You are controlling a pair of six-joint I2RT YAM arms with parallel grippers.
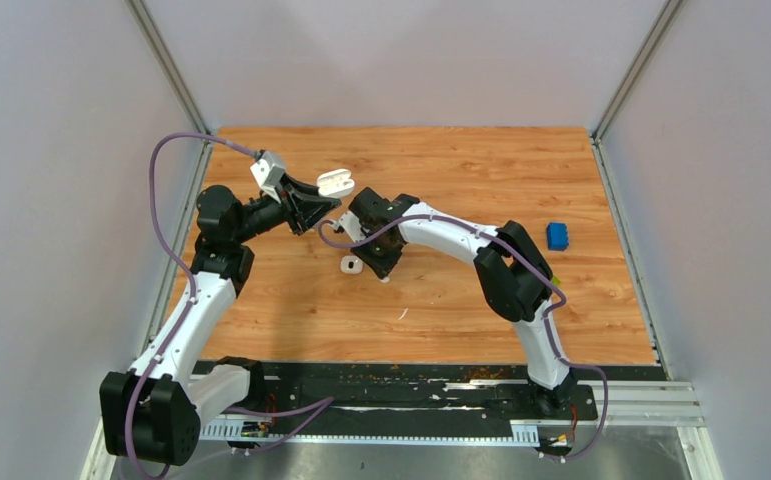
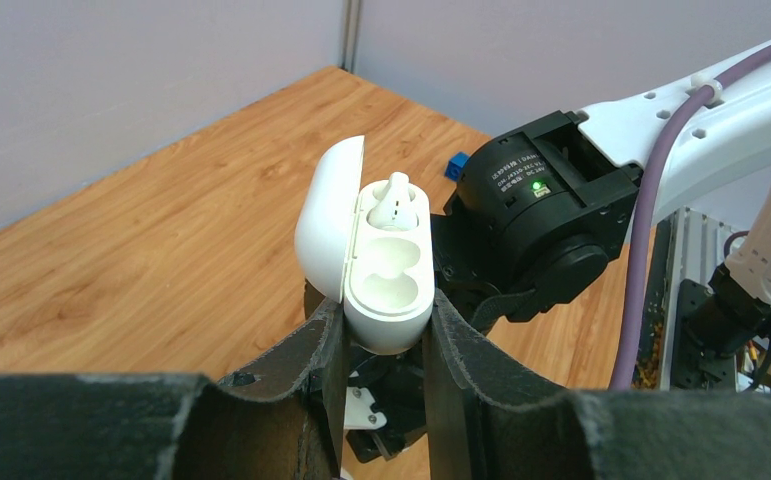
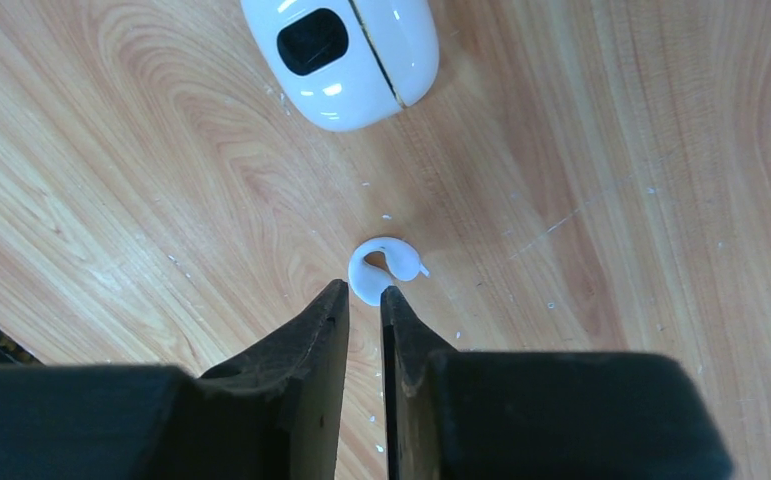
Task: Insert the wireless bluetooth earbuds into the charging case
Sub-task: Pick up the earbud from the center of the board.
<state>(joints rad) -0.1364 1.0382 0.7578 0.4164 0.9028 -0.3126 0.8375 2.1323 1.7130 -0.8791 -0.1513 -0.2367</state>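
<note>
My left gripper (image 1: 327,202) is shut on the white charging case (image 1: 336,183) and holds it above the table with the lid open. In the left wrist view the fingertips (image 2: 333,325) clamp the case's lower body (image 2: 389,300). One earbud (image 2: 396,200) sits in the far socket and the near socket is empty. My right gripper (image 1: 385,272) points down at the table just right of the case. In the right wrist view its nearly closed jaws (image 3: 365,292) are just above a small white curled earbud (image 3: 383,268) with a short stem.
A rounded white object with a black window (image 3: 336,55) lies on the wood just beyond the right gripper, and it also shows in the top view (image 1: 351,265). A thin white sliver (image 1: 401,313) lies nearer the front. A small blue block (image 1: 558,236) sits at the right.
</note>
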